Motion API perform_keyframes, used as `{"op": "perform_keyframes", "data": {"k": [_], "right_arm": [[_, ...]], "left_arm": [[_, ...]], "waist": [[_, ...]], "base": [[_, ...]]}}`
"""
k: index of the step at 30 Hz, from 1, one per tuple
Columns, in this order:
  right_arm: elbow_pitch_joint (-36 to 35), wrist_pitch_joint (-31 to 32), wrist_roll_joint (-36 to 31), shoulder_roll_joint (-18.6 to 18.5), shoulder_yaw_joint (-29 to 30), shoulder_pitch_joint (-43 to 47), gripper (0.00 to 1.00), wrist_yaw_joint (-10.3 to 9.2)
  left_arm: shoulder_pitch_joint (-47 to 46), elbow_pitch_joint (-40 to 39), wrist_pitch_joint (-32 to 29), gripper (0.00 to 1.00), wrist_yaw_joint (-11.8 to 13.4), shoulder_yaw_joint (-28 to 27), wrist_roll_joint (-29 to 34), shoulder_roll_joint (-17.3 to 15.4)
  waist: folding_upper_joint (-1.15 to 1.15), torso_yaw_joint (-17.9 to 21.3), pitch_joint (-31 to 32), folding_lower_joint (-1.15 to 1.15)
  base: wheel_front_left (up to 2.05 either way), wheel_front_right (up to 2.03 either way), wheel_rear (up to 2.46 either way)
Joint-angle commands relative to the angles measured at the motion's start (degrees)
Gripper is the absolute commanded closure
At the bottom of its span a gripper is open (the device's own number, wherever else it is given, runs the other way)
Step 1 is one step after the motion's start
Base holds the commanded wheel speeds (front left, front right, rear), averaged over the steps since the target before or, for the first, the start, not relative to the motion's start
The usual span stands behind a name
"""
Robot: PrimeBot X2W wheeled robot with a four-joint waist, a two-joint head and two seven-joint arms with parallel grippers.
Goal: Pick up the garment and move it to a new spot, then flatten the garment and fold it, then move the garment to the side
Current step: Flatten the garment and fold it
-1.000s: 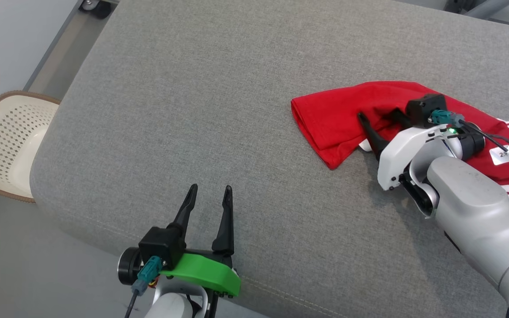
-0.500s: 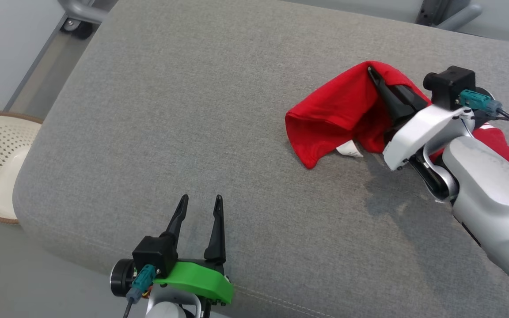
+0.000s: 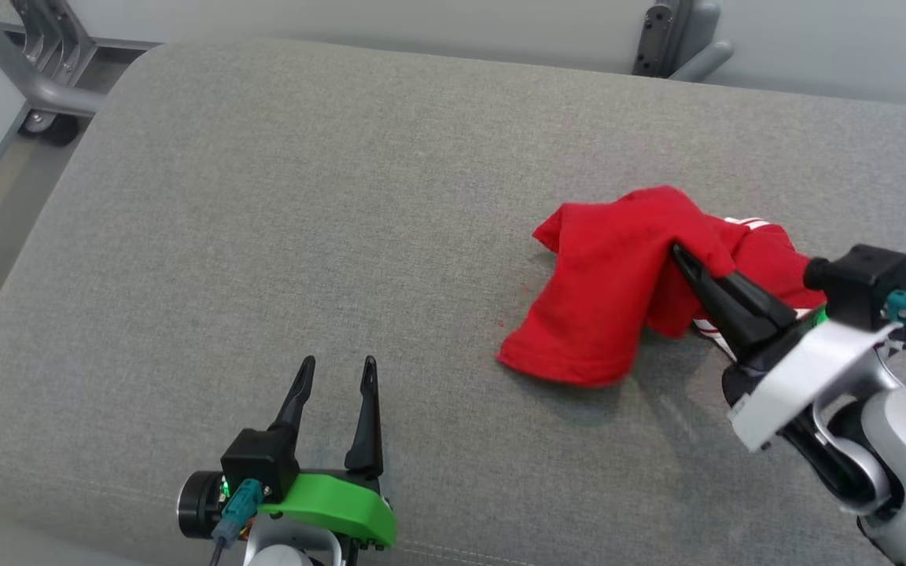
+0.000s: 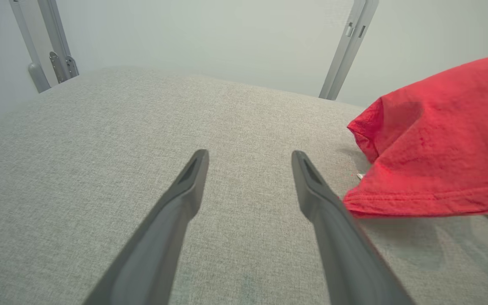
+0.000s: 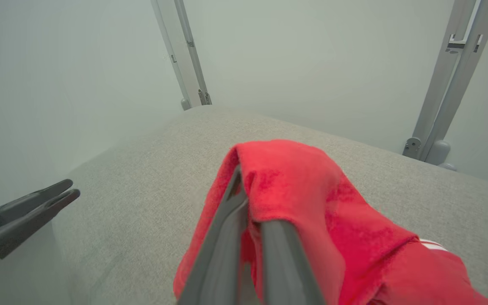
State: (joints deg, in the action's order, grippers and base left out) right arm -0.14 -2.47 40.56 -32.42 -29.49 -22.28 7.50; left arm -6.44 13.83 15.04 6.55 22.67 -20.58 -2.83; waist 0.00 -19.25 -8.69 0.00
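Toward the right of the grey cushion, the red garment is pinched at a raised fold by the closed right fingers, its loose bulk draped leftward toward the wide-spread, empty left fingers, set well apart.

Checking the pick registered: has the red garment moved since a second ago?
Yes. The red garment lay flat on the grey cushion; now the shut right hand holds a fold raised above that cushion, hem hanging down.
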Motion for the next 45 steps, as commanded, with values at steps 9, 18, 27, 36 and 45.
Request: {"op": "perform_keyframes", "data": {"k": [9,18,27,36,45], "right_arm": [[-22.8,14.9,-0.9,4.4,9.3,18.5,1.00,-0.02],[-21.3,20.2,-4.0,8.8,2.2,12.2,1.00,-0.01],[7.6,16.5,-8.7,14.7,5.1,-4.4,1.00,-0.02],[37.6,8.3,-12.2,15.4,9.5,-17.2,0.55,-0.02],[40.0,-1.2,-7.3,13.9,3.6,-19.2,0.00,-0.03]], "left_arm": [[1.1,0.1,0.2,0.00,-1.1,-1.4,1.4,-0.1],[-0.5,0.0,0.2,0.00,-1.0,-0.6,0.5,-0.1],[-1.6,-0.4,0.2,0.00,-0.7,1.1,-0.9,-0.1],[-2.2,-1.2,0.2,0.00,0.4,2.9,-3.0,-0.1],[-1.1,-1.3,0.2,0.00,0.7,1.7,-2.0,-0.1]], "waist": [[0.00,1.6,2.4,0.00],[0.00,-2.0,1.1,0.00],[0.00,-6.6,-0.9,0.00],[0.00,-10.5,-3.8,0.00],[0.00,-8.0,-2.4,0.00]], "base": [[0.00,0.00,0.00],[0.00,0.00,0.00],[0.00,0.00,0.00],[0.00,0.00,0.00],[0.00,0.00,0.00]]}}
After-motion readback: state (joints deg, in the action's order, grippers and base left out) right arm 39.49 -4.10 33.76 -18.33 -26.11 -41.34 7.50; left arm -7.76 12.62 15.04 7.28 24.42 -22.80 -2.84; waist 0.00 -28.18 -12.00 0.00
